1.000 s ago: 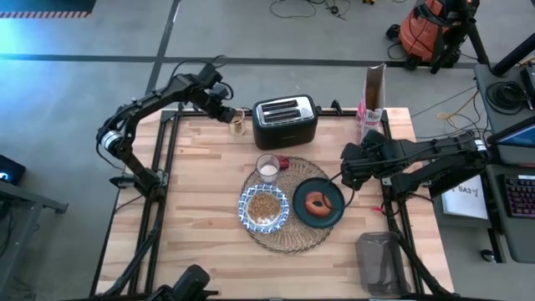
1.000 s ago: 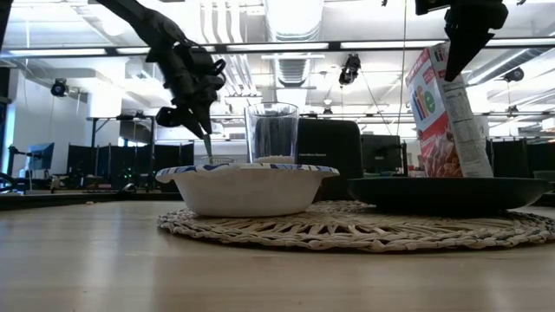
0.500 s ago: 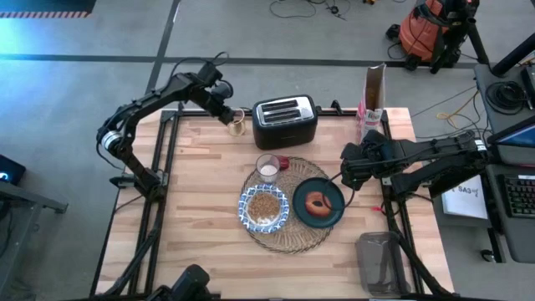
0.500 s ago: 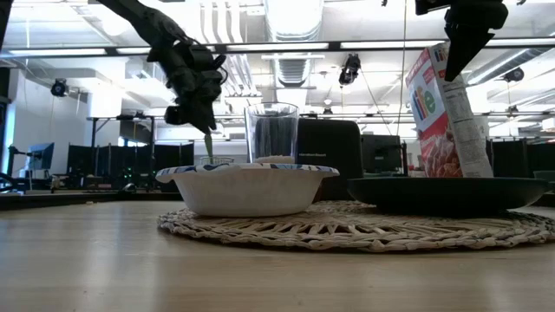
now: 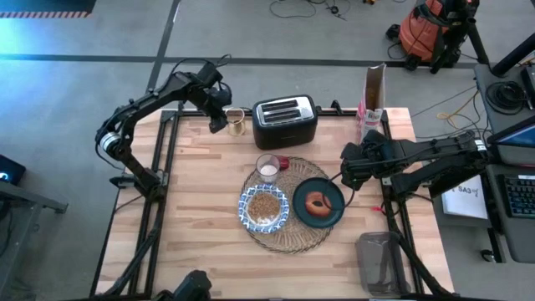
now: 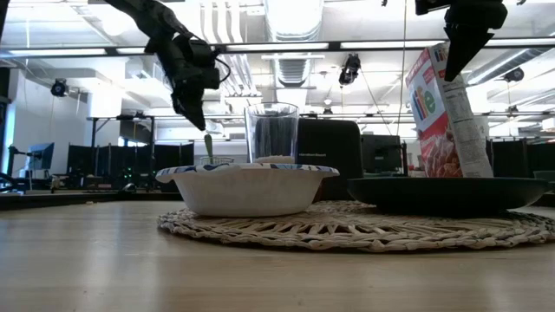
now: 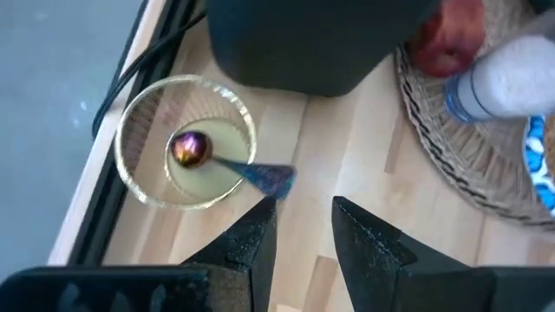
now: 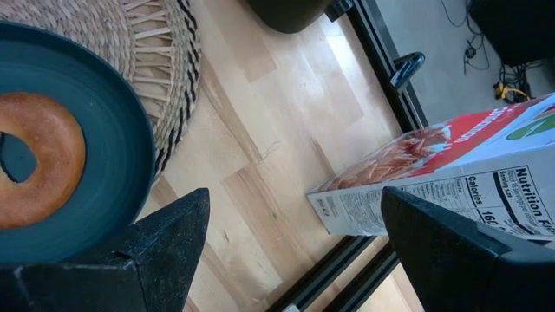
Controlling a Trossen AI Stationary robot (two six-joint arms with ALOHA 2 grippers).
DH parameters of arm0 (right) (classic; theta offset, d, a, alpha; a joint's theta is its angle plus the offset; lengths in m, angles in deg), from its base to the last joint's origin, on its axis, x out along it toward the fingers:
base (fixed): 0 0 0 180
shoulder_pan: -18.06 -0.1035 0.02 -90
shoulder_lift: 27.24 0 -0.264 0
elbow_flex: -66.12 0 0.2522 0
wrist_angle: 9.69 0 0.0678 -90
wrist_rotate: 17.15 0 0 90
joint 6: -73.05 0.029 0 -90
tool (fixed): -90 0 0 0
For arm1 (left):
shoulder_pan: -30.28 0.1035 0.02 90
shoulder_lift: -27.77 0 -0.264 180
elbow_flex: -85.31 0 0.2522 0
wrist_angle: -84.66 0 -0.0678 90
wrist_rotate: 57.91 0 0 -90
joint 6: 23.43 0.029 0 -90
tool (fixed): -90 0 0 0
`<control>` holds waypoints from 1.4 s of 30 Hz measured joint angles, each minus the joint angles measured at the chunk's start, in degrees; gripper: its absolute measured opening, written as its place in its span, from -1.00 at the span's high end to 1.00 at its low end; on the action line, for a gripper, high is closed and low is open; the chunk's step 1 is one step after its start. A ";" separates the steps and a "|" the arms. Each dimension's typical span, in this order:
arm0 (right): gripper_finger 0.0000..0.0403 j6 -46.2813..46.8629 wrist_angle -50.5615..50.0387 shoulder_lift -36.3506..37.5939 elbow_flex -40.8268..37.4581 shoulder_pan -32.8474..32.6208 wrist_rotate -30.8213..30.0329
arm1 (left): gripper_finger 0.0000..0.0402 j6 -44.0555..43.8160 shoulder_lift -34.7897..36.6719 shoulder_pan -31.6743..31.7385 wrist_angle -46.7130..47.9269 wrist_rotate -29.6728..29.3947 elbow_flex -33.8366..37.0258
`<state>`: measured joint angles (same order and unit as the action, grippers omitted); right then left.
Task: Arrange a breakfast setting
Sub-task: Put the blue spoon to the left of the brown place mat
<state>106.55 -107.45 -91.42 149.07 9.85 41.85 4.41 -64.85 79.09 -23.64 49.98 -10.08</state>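
The round straw placemat point(image 5: 292, 237) holds the blue-and-white bowl point(image 5: 264, 208) of cereal, the dark teal plate point(image 5: 333, 214) with the brown ring pastry point(image 5: 317, 203), and the small clear glass point(image 5: 267, 167) of milk. At the far edge, left of the black toaster point(image 5: 284, 119), stands a small glass cup point(image 7: 186, 143). An iridescent spoon point(image 7: 192, 149) leans in the cup, its handle point(image 7: 270, 178) over the rim. My left gripper point(image 7: 303, 208) hovers open just left of and above the cup, touching nothing. My right gripper point(image 8: 295, 260) hangs wide open and empty above the table, right of the plate.
A cereal box point(image 5: 374, 99) stands at the far right corner. A red fruit point(image 5: 284, 162) lies on the placemat's far edge by the glass. A clear container point(image 5: 380, 259) sits at the near right. Bare wood lies left of and in front of the placemat.
My left gripper has turned but stayed near the spoon's handle. The spoon stays leaning in the small glass cup.
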 joint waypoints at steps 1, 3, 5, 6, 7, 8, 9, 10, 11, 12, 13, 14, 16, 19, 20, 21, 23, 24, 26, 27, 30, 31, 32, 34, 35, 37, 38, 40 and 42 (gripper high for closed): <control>-0.62 0.00 -0.01 0.00 0.00 0.00 0.00 | 0.52 1.21 -0.02 -0.50 -0.06 0.00 0.00; -0.62 0.00 0.00 0.00 0.00 0.00 0.00 | 0.52 2.92 -0.12 -1.48 -0.21 -0.84 0.00; -0.62 0.00 0.01 0.00 0.00 0.00 0.00 | 0.52 3.29 -0.34 -2.70 -0.73 -3.92 0.00; -0.62 0.00 0.01 0.00 0.00 0.00 0.00 | 0.52 3.71 -0.35 -3.23 -0.82 -5.56 0.00; -0.62 0.00 0.01 0.00 0.00 0.00 0.00 | 0.52 4.30 -0.35 -3.77 -0.78 -6.90 0.00; -0.62 0.00 0.01 0.00 0.00 0.00 0.00 | 0.52 4.69 -0.35 -4.29 -0.76 -8.03 0.00; -0.62 0.00 0.01 0.00 0.00 0.00 0.00 | 0.52 5.12 -0.35 -4.71 -0.80 -8.81 0.00; -0.62 0.00 0.01 0.00 0.00 0.00 0.00 | 0.52 5.62 -0.35 -5.08 -0.78 -9.46 0.00; -0.62 0.00 0.03 0.00 0.00 0.00 0.00 | 0.52 5.97 -0.35 -5.41 -0.87 -9.85 0.04; -0.62 0.00 0.03 0.00 0.00 0.00 -0.02 | 0.52 6.21 -0.35 -5.72 -1.17 -10.23 0.20; -0.62 0.00 0.05 0.00 0.00 0.00 -0.02 | 0.52 6.27 -0.37 -5.98 -1.50 -11.10 0.36; -0.62 0.00 0.07 0.00 0.00 0.00 -0.02 | 0.52 6.31 -0.43 -6.13 -1.81 -11.53 0.47; -0.62 0.08 0.09 0.00 0.00 0.00 -0.01 | 0.52 6.36 -0.48 -6.28 -2.76 -11.88 0.83; -0.62 0.44 0.10 0.00 0.00 0.00 -0.02 | 0.52 6.33 -0.48 -6.40 -4.80 -12.07 1.71; -0.62 0.47 0.10 0.00 0.00 0.00 -0.01 | 0.52 6.31 -0.48 -6.40 -5.18 -12.07 2.10; -0.62 0.55 0.10 0.00 0.00 0.00 -0.02 | 0.52 6.31 -0.48 -6.42 -5.49 -12.18 2.49; -0.62 0.59 0.11 0.00 0.00 0.00 0.00 | 0.52 6.29 -0.48 -6.42 -5.91 -12.87 3.21; -0.62 0.59 0.10 0.00 0.00 0.00 0.00 | 0.52 6.27 -0.48 -6.42 -5.86 -13.10 3.50; -0.62 0.59 0.12 0.00 0.00 0.00 -0.01 | 0.52 6.23 -0.50 -6.42 -6.23 -13.30 3.76; -0.62 0.57 0.12 0.00 0.00 0.00 -0.02 | 0.52 6.23 -0.50 -6.42 -6.82 -13.34 3.78; -0.62 0.60 0.16 0.00 0.00 0.00 -0.02 | 0.52 6.23 -0.50 -6.40 -8.76 -13.53 3.89; -0.62 0.86 0.21 0.00 0.00 0.00 -0.02 | 0.52 6.23 -0.50 -6.40 -9.10 -13.61 3.97; -0.62 1.23 0.26 0.00 0.00 0.00 -0.02 | 0.52 6.20 -0.50 -6.40 -9.21 -13.94 4.08; -0.62 1.83 0.25 0.00 0.00 0.00 -0.02 | 0.52 6.13 -0.51 -6.42 -9.30 -13.97 4.19; -0.62 1.97 0.25 0.00 0.00 0.00 -0.02 | 0.52 6.03 -0.52 -6.43 -9.31 -13.96 4.29; -0.62 1.95 0.25 0.00 0.00 0.00 -0.02 | 0.52 5.99 -0.52 -6.45 -9.29 -13.97 4.59; -0.62 1.95 0.25 0.00 0.00 0.00 -0.02 | 0.52 5.99 -0.52 -6.46 -9.28 -13.97 4.74; -0.62 1.95 0.25 0.00 0.00 0.00 -0.02 | 0.52 5.99 -0.52 -6.51 -9.35 -14.01 5.10; -0.62 1.97 0.24 0.00 0.00 0.00 -0.02 | 0.52 5.99 -0.52 -6.51 -9.58 -14.25 5.79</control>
<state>108.52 -107.21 -91.42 149.07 9.85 41.83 10.39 -65.38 72.58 -33.21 35.73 -4.29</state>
